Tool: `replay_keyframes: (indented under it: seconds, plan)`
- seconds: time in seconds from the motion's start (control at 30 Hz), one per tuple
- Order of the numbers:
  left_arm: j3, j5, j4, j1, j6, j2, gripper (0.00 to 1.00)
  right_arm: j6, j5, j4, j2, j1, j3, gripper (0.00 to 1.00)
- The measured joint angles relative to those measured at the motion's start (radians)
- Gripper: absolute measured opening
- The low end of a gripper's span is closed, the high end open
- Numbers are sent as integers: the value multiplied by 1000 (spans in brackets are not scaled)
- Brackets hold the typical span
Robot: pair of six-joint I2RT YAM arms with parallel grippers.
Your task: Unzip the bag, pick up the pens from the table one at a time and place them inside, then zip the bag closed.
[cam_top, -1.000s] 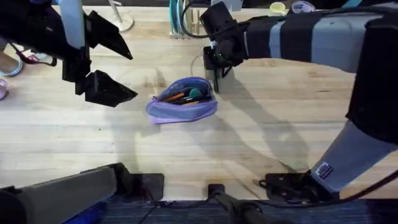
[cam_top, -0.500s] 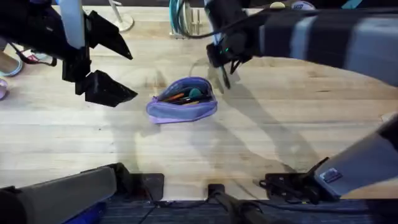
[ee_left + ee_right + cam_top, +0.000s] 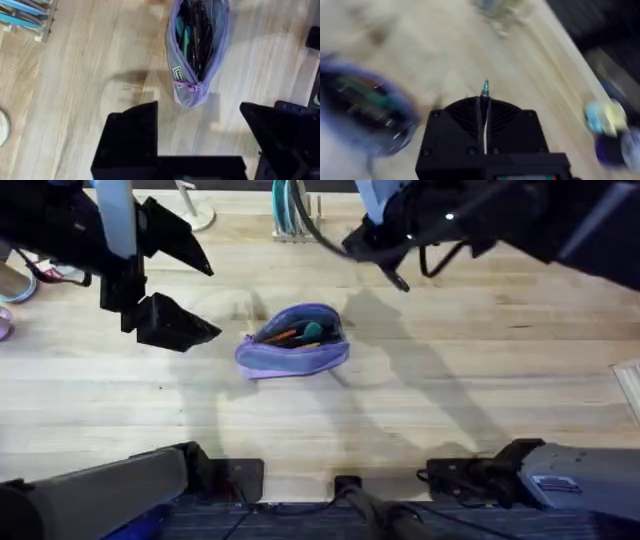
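Observation:
The lavender bag (image 3: 292, 340) lies unzipped in the middle of the table (image 3: 480, 370), with orange, teal and dark pens showing in its mouth. In the left wrist view the bag (image 3: 197, 45) gapes, its zipper pull (image 3: 192, 87) at the near end. My left gripper (image 3: 195, 285) hovers open to the bag's left, its fingers (image 3: 132, 135) wide apart. My right gripper (image 3: 385, 258) is raised behind and right of the bag, shut on a thin dark pen (image 3: 397, 279). That pen's teal tip (image 3: 485, 88) pokes out between the shut fingers, with the bag (image 3: 365, 110) blurred off to one side.
A rack of blue and teal flat items (image 3: 290, 210) stands at the table's back edge, with a white round base (image 3: 195, 215) to its left. Small blue and yellow objects (image 3: 605, 117) sit near the far right edge. Bare wood lies in front of the bag.
My right gripper has risen from beside the bag's right end and swung back, carrying the pen. The left gripper and the bag have stayed put.

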Motion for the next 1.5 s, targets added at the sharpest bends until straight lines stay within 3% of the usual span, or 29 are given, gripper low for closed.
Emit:
replay_keyframes:
  seconds: [0.2,0.37,0.6,1.1,1.5]
  plan:
    - [0,0,0,0,0,0,993,-244,-296,-103,-32,2,0,32]
    - [0,0,0,0,0,0,993,-410,-398,-179,-32,23,0,32]
    - [0,0,0,0,0,0,993,-541,-438,-211,-17,48,0,32]
    - [0,0,0,0,0,0,994,-572,-445,-206,151,158,0,32]
    - [0,0,0,0,0,0,994,-575,-446,31,300,221,0,32]
